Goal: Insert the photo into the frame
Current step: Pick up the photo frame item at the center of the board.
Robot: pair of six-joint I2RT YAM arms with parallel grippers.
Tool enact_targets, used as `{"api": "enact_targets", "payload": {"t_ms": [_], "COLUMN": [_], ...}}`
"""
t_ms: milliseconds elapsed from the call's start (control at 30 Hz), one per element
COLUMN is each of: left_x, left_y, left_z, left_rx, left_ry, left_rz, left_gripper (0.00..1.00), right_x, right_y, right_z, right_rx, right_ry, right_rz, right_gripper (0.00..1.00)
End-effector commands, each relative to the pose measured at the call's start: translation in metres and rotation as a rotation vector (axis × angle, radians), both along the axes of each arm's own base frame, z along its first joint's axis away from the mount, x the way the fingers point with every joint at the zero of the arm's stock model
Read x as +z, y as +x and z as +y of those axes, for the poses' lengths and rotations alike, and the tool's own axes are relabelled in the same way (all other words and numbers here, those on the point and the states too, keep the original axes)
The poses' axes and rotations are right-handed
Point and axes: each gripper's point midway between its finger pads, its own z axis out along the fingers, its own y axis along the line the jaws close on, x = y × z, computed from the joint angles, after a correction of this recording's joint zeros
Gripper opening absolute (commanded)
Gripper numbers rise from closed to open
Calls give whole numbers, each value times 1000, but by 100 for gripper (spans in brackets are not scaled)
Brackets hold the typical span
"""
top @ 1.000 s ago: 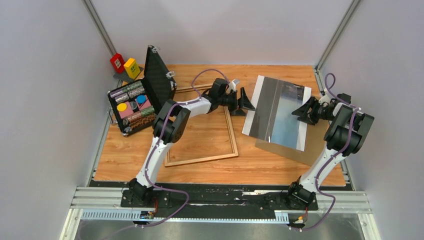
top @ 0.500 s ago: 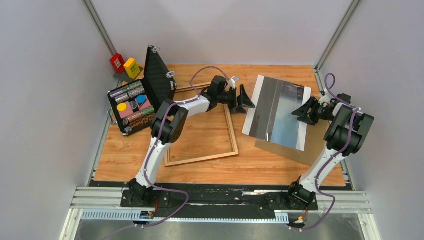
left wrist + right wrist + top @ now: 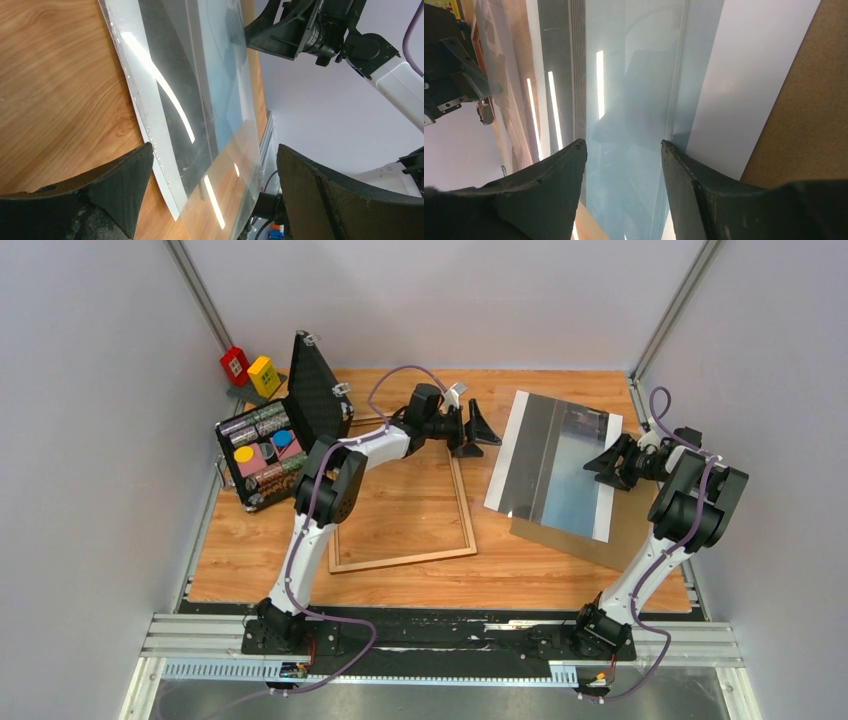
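Lying flat on the wooden table (image 3: 250, 540), close to the arm bases, is the frame (image 3: 402, 560) - a thin brown rectangle with bare table showing through its middle. To its right, a plain brown backing board (image 3: 645, 530) sits on the table, and the photo (image 3: 555, 465) rests on top of it. The photo is outside the frame, just beside the frame's right rail. It looks shiny, with white side strips, a dark grey band and a blue part. The right gripper (image 3: 606, 462) hangs over the photo's right edge with its two fingers partly apart, and nothing is between them. The left gripper (image 3: 480, 432) hovers over the table between the frame's far right corner and the photo - its fingers are spread wide and it holds nothing. Farther back on the left, a black case (image 3: 285, 440) stands open with colourful things inside. In the far left corner sit a small red box (image 3: 235, 365) and a yellow box (image 3: 264, 375).
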Motion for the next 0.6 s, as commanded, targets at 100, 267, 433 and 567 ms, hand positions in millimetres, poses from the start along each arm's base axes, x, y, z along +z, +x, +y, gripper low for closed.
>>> {"api": "enact_targets", "payload": {"t_ms": [100, 267, 433, 567], "left_x": [48, 50, 57, 65], "left_y": [-19, -23, -27, -29], "left_z": [-15, -14, -12, -10], "left_rx": [-56, -52, -48, -47], "left_ry": [-104, -113, -123, -129], "left_rz": [-47, -36, -30, -39], "left_gripper": [100, 100, 100, 100], "right_x": [-26, -28, -29, -28], "right_y": [-17, -18, -18, -18], "right_z": [10, 10, 9, 9], "right_rx": [-4, -8, -10, -10], "right_ry": [12, 10, 5, 0], "right_rz": [104, 109, 108, 106], "right_gripper": [60, 60, 60, 60]}}
